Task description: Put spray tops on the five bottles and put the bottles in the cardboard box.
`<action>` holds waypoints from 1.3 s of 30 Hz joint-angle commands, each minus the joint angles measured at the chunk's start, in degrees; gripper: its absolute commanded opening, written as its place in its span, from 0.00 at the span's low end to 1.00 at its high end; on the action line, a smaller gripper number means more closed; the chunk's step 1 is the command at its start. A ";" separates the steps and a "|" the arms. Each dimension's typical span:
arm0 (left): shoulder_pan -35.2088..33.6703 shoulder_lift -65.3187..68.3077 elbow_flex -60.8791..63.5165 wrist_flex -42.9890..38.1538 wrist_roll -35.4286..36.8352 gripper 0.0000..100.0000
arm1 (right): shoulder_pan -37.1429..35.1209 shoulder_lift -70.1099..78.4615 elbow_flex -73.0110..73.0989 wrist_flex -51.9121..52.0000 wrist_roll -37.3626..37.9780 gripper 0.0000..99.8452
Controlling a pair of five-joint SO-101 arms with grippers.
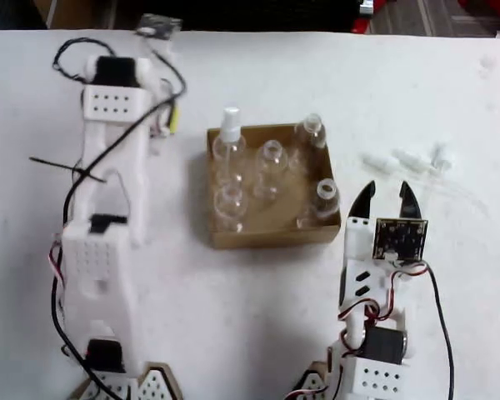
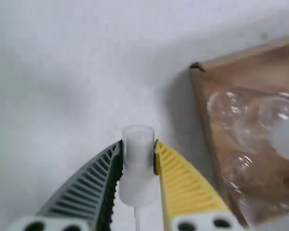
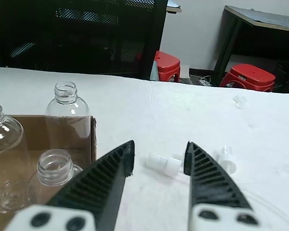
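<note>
As I look through the left wrist camera, the left tool [image 2: 137,147] is pinching a spray top [image 2: 137,185] between its grey and yellow fingers, which press on the white cap from either side. The cap's thin dip tube [image 2: 137,219] runs back from the tips toward the wrist. Beyond the tips I see bare white tabletop [image 2: 62,72]. On the yellow finger's side, just beside the tool, sits a corner of the cardboard box [image 2: 202,82] with clear bottles [image 2: 231,108] inside it.

From the high camera I count five bottles standing upright in the box. One of them, in the corner nearest the left tool, already wears a white sprayer [image 1: 230,121]; the other four have open necks.

The right tool [image 3: 159,161] has its black fingers spread wide and grips nothing. Just ahead of its tips, in line with the gap between them, a loose spray top [image 3: 164,164] lies on its side on the tabletop. A second loose top [image 3: 226,160] lies a little farther out, past the outer finger. From above, the loose tops [image 1: 410,158] lie in a short row ahead of this tool. The box is close beside the tool's other finger, with two open-necked bottles near that wall.
</note>
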 commanded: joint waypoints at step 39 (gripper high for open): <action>13.76 -69.05 19.96 -0.70 21.71 0.02 | 0.31 -0.04 0.53 -1.01 -0.09 0.15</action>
